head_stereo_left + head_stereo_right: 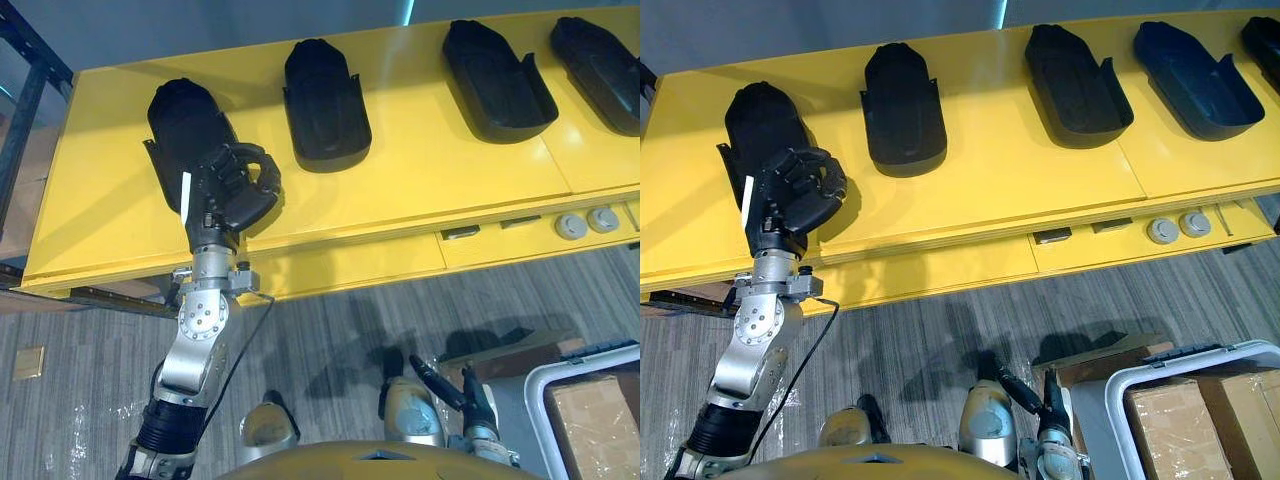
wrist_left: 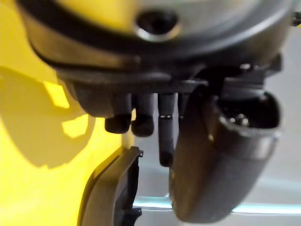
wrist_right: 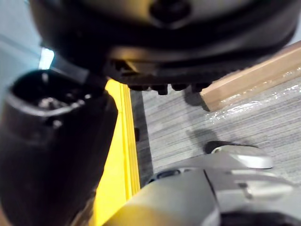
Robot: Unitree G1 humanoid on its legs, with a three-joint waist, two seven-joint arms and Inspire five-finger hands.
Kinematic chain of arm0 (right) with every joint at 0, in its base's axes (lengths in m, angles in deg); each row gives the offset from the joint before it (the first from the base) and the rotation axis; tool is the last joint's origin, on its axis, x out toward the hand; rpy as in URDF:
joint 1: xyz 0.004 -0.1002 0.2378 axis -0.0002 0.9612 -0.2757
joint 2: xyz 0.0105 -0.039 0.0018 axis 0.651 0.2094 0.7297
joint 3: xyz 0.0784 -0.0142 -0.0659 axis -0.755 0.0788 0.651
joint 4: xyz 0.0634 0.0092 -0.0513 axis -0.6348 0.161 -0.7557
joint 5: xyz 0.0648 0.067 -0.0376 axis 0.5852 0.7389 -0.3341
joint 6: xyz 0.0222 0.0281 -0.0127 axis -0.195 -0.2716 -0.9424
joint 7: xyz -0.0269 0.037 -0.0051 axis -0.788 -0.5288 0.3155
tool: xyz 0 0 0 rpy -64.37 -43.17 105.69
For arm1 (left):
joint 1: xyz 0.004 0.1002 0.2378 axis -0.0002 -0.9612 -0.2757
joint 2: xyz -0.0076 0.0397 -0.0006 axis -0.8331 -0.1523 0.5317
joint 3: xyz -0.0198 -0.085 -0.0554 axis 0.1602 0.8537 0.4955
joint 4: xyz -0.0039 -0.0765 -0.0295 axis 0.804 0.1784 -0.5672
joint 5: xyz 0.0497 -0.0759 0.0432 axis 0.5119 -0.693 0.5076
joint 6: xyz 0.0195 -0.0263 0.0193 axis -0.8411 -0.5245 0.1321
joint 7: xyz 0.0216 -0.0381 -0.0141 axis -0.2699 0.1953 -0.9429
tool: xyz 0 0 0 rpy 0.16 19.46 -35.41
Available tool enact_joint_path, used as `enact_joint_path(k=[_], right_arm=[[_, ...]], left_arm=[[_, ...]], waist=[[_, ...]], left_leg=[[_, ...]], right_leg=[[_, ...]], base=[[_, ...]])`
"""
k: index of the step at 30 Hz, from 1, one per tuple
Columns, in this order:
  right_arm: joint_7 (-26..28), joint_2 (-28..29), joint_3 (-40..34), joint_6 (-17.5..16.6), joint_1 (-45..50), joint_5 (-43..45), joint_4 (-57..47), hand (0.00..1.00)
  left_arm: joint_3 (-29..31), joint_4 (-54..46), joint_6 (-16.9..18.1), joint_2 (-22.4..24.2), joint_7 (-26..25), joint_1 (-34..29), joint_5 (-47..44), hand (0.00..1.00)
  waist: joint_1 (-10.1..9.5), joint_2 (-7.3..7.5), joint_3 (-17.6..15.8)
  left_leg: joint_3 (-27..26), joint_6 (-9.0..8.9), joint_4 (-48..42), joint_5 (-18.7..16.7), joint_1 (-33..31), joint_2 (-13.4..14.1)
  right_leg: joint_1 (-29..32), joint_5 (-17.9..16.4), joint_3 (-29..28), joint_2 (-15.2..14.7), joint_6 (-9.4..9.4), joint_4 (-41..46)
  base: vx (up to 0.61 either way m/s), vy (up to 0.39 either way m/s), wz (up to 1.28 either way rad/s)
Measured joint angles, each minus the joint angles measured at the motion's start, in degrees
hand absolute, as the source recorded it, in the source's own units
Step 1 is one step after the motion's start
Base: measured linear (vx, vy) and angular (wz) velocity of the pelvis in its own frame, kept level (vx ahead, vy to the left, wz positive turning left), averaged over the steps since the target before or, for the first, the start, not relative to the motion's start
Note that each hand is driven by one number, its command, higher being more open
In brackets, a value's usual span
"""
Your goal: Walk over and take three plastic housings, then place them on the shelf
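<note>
A long yellow bench (image 1: 420, 170) runs across the scene, with grey striped floor in front of it. At the far left, a dark shelf frame (image 1: 30, 90) stands just beside the bench's left end.

Black plastic housings lie in a row along the bench top, well apart from one another. The leftmost housing (image 1: 180, 115) lies near the left end. The robot's left hand (image 1: 232, 190) is over the near end of this housing, close to the bench's front edge. Its fingers (image 2: 143, 125) are curled in toward the palm, and the thumb reaches forward beside them. The wrist view shows a gap between the fingertips and a housing's rim, and you cannot tell whether the hand touches the housing beneath it.

To the right lie the second housing (image 1: 322, 100), the third housing (image 1: 495, 80) and the fourth housing (image 1: 600, 65). A fifth housing (image 1: 1265, 40) sits at the far right corner.

Two round grey knobs (image 1: 587, 222) are on the bench's front face near the right end.

The right hand (image 1: 468, 398) hangs low over the floor, fingers loosely extended. At the lower right, a white-rimmed bin (image 1: 1112, 420) holds a wrapped cardboard box (image 1: 1200, 420).
</note>
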State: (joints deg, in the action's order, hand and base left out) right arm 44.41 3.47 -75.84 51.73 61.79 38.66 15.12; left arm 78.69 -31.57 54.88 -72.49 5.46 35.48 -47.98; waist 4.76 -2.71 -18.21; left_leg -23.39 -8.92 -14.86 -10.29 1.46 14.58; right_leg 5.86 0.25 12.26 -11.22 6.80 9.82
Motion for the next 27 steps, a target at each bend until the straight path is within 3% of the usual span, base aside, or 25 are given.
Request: enact_joint_path(k=[10,18,27], right_arm=[[-0.66,-0.54,-0.4,-0.38,-0.41,-0.03,1.38,1.0],[-0.98,-0.59,-0.73,-0.34,-0.51,-0.03,2.27,1.0],[-0.99,-1.05,-0.73,-0.34,-0.98,0.46,2.99,1.0]], left_arm=[[-2.72,-3.98,1.49,-0.3,4.1,-6.4,-1.91,0.0],[-5.66,-4.33,3.79,0.17,4.81,-10.92,-2.02,0.0],[-9.23,-4.28,4.01,1.47,0.98,-13.2,-1.5,0.0]], waist=[[-0.77,-1.16,-0.34],[-1.45,-1.47,-0.15],[-1.49,-2.2,0.4]], left_leg=[[0.45,0.8,0.21,0.65,0.06,-0.08],[0.51,0.83,3.85,3.79,0.2,-0.48],[0.44,0.44,5.4,4.37,0.44,-0.95]], right_leg=[[-0.05,-1.01,0.93,-0.39,0.28,1.21],[-0.02,-1.11,2.64,-0.52,0.06,1.15],[0.37,-0.96,2.77,-0.72,0.23,1.1]], base=[[-0.01,-0.003,0.03],[-0.03,-0.016,0.11],[-0.01,0.0,0.01]])
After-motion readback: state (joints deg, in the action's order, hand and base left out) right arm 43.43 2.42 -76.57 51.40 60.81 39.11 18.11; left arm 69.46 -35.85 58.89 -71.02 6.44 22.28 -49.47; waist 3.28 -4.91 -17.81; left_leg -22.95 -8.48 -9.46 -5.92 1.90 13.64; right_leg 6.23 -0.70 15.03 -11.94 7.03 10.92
